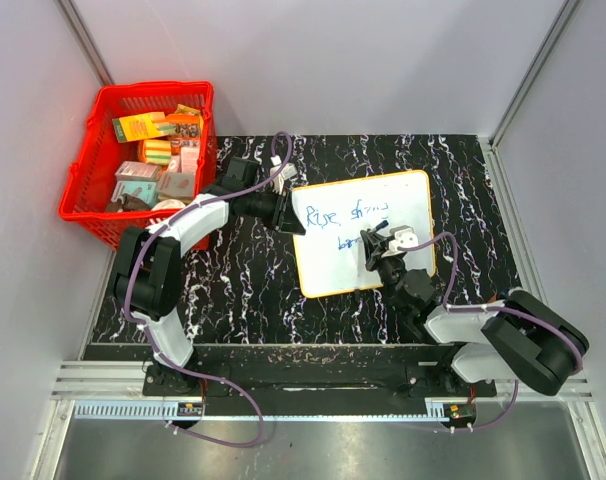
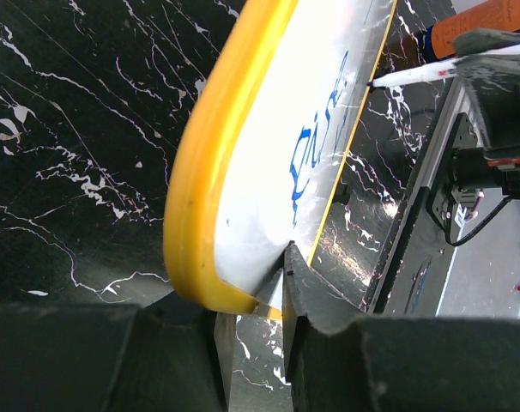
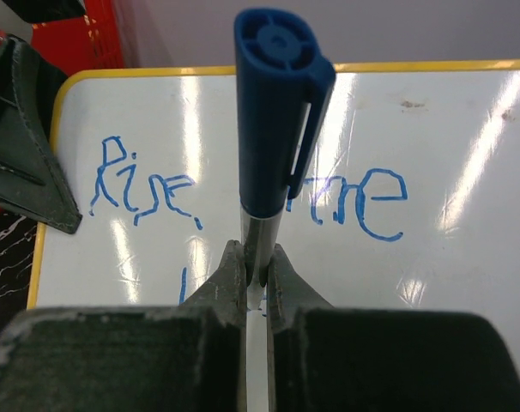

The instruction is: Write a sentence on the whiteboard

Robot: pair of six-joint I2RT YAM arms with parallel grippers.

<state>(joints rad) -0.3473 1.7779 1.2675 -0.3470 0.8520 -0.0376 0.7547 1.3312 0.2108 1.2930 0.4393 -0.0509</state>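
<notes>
Crosswise whiteboard [image 1: 335,268] clamped by left end effector [image 2: 253,302]; right end effector [image 3: 256,276] grasps marker [image 3: 281,112].

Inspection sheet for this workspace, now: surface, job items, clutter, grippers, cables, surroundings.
Surface: black, white-veined table.
Job's things: whiteboard with orange-yellow rim; blue sentence on it in two lines; blue-capped marker over the board.
Clutter: red basket of small boxes at the table's far left.
Grippers: left gripper shut on the whiteboard's edge; right gripper shut on the marker.
Cables: purple cables in loose loops.
Surroundings: plain grey walls; metal rail at the near edge.
</notes>
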